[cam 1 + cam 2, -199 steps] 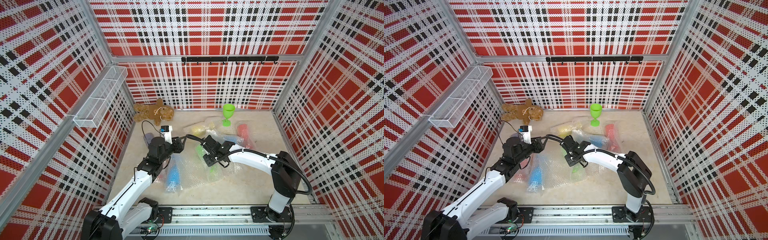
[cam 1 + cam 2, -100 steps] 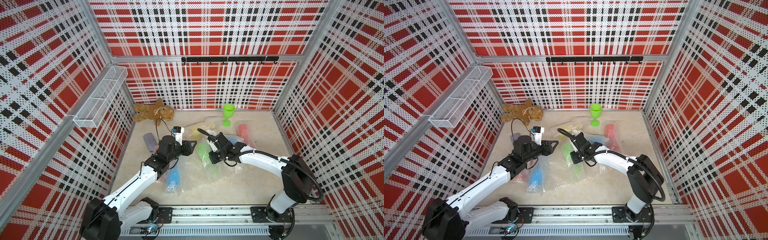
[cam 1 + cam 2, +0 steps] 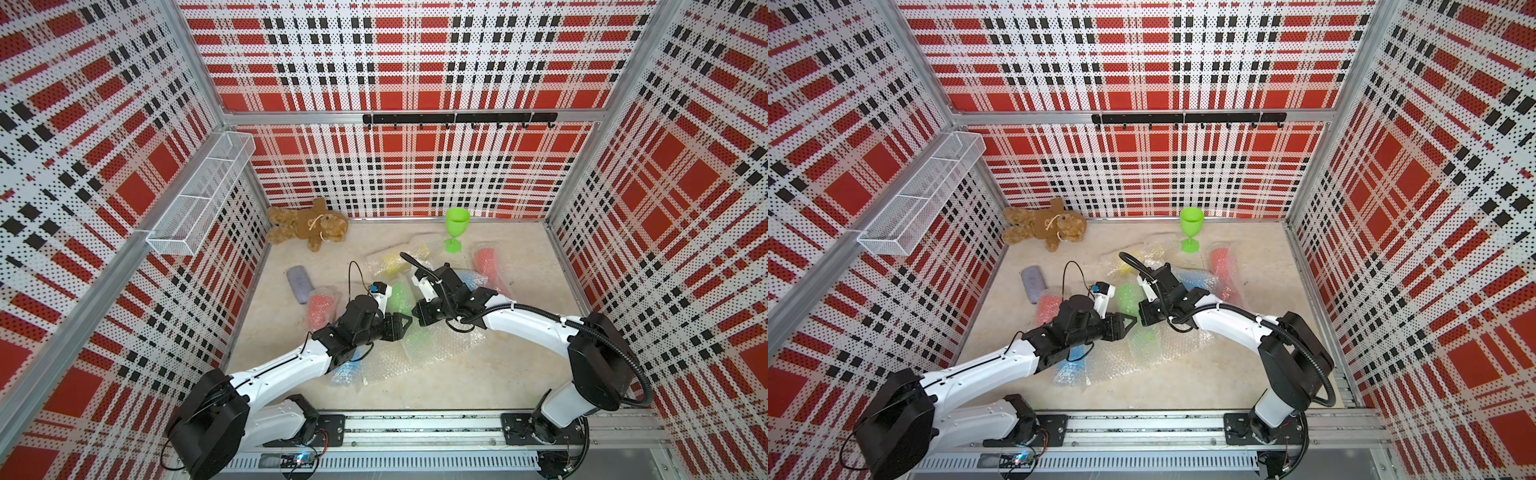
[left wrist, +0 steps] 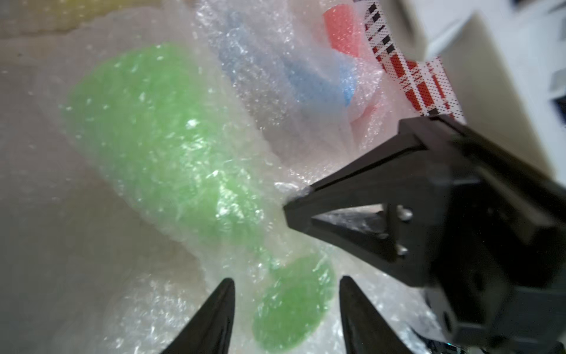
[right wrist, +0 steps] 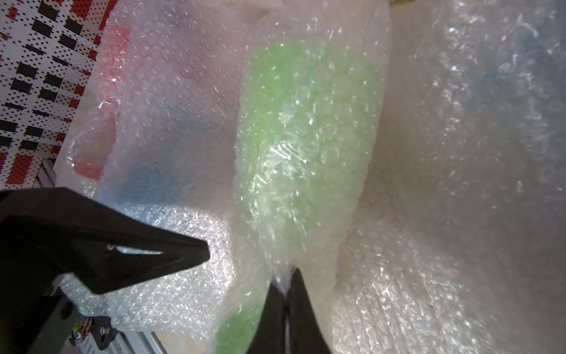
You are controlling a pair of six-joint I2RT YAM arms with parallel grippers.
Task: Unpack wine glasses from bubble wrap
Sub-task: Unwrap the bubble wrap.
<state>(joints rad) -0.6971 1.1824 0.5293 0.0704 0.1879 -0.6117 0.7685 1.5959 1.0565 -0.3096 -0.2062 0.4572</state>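
Plaid walls, sandy floor [image 3: 498, 374]: our right gripper [image 5: 286, 275] nips bubble wrap [image 5: 428, 199].

We see its jaws pinched closed on a fold of wrap just beside the stem of the wrapped green goblet [image 5: 306, 138], which lies on its side mid-floor. Our left gripper [image 4: 286, 285] stands released, fingers [image 4: 214, 315] either side of that goblet's foot. Around them lie more wrapped goblets: a red one [image 3: 322, 305], a second red one [image 3: 485, 264], a yellow one [image 3: 392, 259] and a blue one [image 3: 345, 370]. A bare green goblet [image 3: 456, 232] stands upright near the back wall. Toward our left lie a teddy bear [image 3: 309, 224] and a grey case [image 3: 299, 284]; a wire basket [image 3: 199, 199] hangs on the wall.
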